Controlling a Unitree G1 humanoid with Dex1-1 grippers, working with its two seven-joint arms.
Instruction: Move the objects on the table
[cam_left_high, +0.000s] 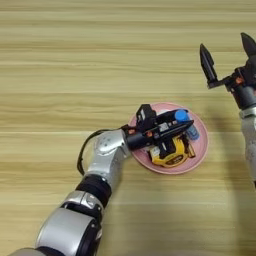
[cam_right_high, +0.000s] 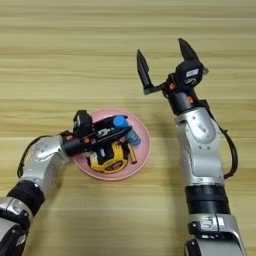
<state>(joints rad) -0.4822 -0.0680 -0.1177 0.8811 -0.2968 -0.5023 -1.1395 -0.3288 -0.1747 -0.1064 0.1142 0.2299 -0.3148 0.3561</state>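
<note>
L hand (cam_right_high: 117, 132) low centre over pink plate (cam_right_high: 142, 150) w/ blue tube (cam_right_high: 126, 129) & tape measure (cam_right_high: 107, 161) — grip can't tell. R hand (cam_right_high: 162, 62) upper right, fingers spread, holding nothing. No legible text.

The left arm reaches in from the lower left with its elbow bent and forearm running rightward, the left claw (cam_right_high: 117, 134) held low with its black fingers lying near each other, pointing right. The right arm rises from the lower right edge, forearm upright, and the right claw (cam_right_high: 165, 60) points away from the robot with its two fingers spread wide and nothing between them.
</note>
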